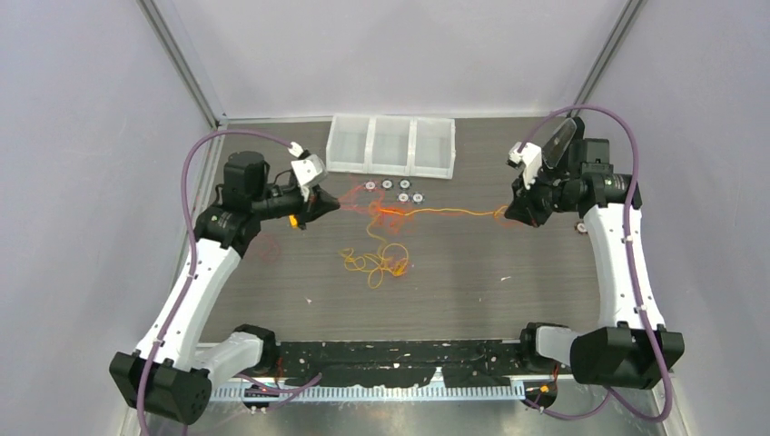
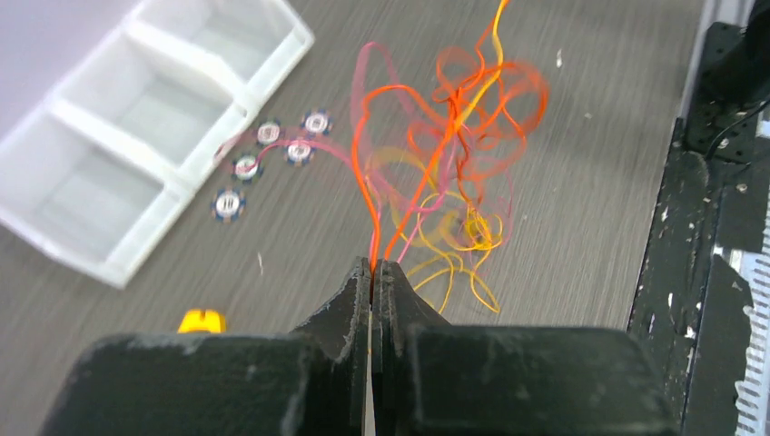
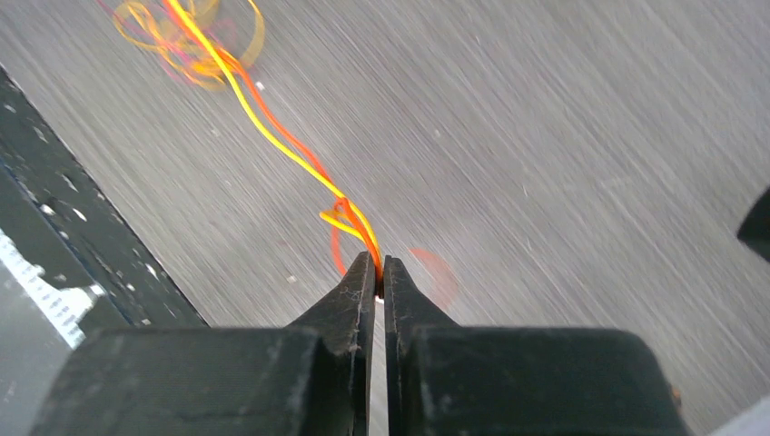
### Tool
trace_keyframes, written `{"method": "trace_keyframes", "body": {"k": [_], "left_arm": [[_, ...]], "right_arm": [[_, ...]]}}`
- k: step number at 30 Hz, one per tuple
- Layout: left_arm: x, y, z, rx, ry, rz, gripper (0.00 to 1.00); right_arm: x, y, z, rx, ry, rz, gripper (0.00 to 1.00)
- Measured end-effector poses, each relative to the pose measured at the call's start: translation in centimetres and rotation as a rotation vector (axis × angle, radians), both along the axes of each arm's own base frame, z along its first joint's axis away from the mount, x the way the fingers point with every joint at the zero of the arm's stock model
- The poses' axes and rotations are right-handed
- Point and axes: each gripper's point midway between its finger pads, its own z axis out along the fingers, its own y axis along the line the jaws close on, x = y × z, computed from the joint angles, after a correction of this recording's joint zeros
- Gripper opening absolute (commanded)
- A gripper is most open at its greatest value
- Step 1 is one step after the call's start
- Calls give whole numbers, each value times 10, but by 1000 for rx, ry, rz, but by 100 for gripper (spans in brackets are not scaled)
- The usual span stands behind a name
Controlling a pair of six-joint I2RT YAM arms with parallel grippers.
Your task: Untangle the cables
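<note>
Orange, yellow and red cables (image 1: 386, 232) lie tangled on the table (image 1: 545, 291). The left fingers (image 2: 365, 274) pinch red-orange strands; the right fingers (image 3: 366, 274) pinch a taut yellow-orange one.

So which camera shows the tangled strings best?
The left wrist view: the cables loop large and close, pinched in the left gripper. The top view shows the whole tangle, but tiny. The right wrist view shows only strands running from the right gripper to a blurry clump.
</note>
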Motion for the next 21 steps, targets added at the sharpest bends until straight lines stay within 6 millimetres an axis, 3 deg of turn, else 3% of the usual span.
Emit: {"method": "trace_keyframes", "body": {"k": [7,15,18,21], "left_arm": [[18,61,-23,58,67,169,0],[43,174,-35,144,94,447,0],[51,203,-35,166,106,501,0],[57,218,-35,180,108,523,0]], "right_arm": [[6,-64,-29,-114,55,-94,5],[9,-142,-59,-198,137,-212,5],[6,-161,-70,-213,167,-234,5],[3,-173,-77,-229,190,-244,5]]}}
